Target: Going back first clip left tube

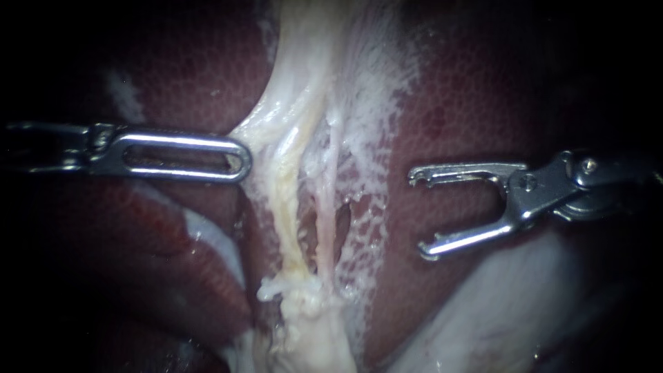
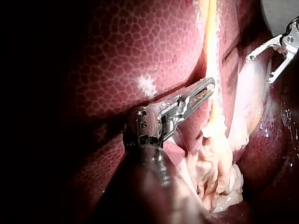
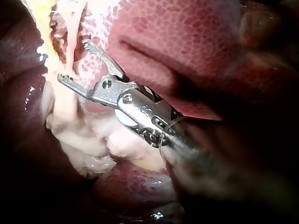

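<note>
The left tube runs down the frame's centre, between both instruments. The left instrument, jaws pressed together, pinches pale tissue just beside it. The right instrument sits well apart at right, jaws spread wide, touching nothing.

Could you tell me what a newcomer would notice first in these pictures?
The pale tissue running down the middle between dark red liver lobes, with thin tubes bared in it. My left instrument is shut on its left edge, while my right instrument hangs wide open and empty to its right.
</note>
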`<action>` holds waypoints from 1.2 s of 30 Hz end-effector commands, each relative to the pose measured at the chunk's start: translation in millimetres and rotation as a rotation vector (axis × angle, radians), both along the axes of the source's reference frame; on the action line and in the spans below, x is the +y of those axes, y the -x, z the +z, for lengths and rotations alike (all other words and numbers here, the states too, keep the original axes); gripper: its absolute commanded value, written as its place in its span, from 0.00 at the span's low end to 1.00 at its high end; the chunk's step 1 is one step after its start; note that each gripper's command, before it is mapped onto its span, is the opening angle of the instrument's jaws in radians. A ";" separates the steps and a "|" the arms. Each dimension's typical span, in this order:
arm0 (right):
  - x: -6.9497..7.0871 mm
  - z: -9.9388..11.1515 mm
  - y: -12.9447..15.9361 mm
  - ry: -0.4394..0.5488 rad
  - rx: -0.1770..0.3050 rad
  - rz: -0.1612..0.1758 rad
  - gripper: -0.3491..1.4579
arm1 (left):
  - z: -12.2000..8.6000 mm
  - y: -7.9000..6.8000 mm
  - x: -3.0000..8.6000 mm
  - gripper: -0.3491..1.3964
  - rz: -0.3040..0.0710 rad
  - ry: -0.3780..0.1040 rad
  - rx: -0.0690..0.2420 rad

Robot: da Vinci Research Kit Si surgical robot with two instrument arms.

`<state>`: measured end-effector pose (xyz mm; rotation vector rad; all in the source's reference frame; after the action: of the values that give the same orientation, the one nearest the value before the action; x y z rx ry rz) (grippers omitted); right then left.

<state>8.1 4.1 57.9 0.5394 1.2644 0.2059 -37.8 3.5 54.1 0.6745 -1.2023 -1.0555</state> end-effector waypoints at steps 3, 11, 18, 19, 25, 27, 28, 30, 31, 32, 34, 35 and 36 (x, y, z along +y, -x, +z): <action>0.0 0.1 0.1 0.000 0.000 0.000 0.52 | 1.0 0.3 -0.3 0.00 -0.001 0.007 0.003; -0.1 0.1 0.2 0.001 0.000 0.000 0.52 | 5.2 2.0 -1.7 0.00 -0.018 0.001 0.012; -0.1 0.1 0.2 0.001 0.000 0.000 0.52 | 6.3 3.8 -2.7 0.00 -0.011 -0.004 0.006; -0.1 0.2 0.2 0.001 0.000 0.000 0.52 | 6.4 4.0 -2.7 0.00 -0.009 -0.004 0.004; -0.2 0.2 0.2 0.001 0.000 0.000 0.52 | 6.5 4.1 -2.8 0.00 -0.009 -0.003 0.005; -0.2 0.2 0.2 0.002 0.000 0.000 0.52 | 6.5 4.1 -2.8 0.00 -0.009 -0.003 0.005; -0.2 0.2 0.2 0.002 0.000 -0.001 0.52 | 6.5 4.1 -2.8 0.00 -0.009 -0.003 0.005; -0.2 0.2 0.2 0.002 0.000 0.000 0.52 | 6.5 4.1 -2.8 0.00 -0.009 -0.003 0.005; -0.2 0.2 0.2 0.002 0.000 0.000 0.52 | 6.5 4.1 -2.8 0.00 -0.009 -0.003 0.005; -0.2 0.2 0.2 0.002 0.000 0.000 0.52 | 6.5 4.1 -2.8 0.00 -0.009 -0.003 0.005; -0.2 0.2 0.2 0.002 0.000 0.000 0.52 | 6.5 4.1 -2.8 0.00 -0.009 -0.003 0.005; -0.2 0.2 0.2 0.002 0.000 0.000 0.52 | 6.5 4.1 -2.8 0.00 -0.009 -0.003 0.005; -0.2 0.2 0.2 0.002 0.000 0.000 0.52 | 6.5 4.1 -2.8 0.00 -0.009 -0.003 0.005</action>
<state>8.0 3.8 58.1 0.5382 1.2649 0.2043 -41.9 0.7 60.6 0.6690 -1.2009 -1.0665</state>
